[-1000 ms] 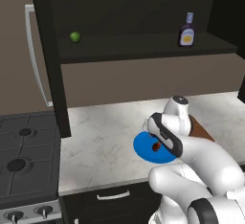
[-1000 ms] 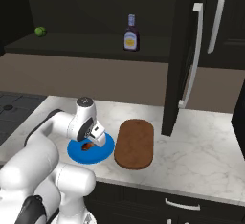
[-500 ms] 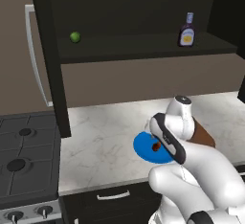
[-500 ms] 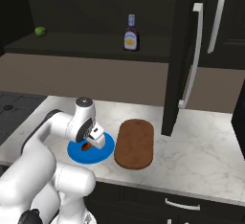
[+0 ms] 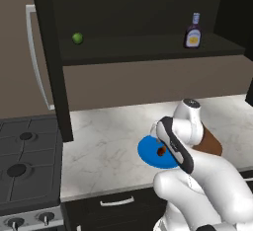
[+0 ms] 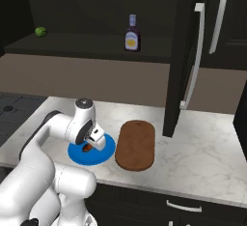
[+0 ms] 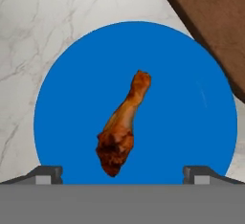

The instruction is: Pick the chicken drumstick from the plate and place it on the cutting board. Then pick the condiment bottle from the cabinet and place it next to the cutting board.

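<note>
The chicken drumstick (image 7: 122,125) lies in the middle of the blue plate (image 7: 191,98), bone end pointing away from the hand. My gripper (image 7: 123,174) hovers just above it, open, with one fingertip on each side of the meaty end and nothing held. From the right base view the gripper (image 6: 91,143) hangs over the plate (image 6: 77,154) and drumstick (image 6: 87,148), with the cutting board (image 6: 136,144) bare just to the right. The condiment bottle (image 6: 131,34) stands upright on the cabinet shelf (image 6: 87,51). The left base view also shows the plate (image 5: 147,153), board (image 5: 211,145) and bottle (image 5: 193,31).
A small green fruit (image 5: 77,38) sits on the shelf far to the left of the bottle. A dark vertical cabinet panel (image 5: 54,67) comes down to the counter beside the stove (image 5: 24,166). A tall dark door with a silver handle (image 6: 197,56) stands right of the board.
The hand has sunk slightly toward the plate; its jaws stay open. The drumstick, board and bottle have not moved.
</note>
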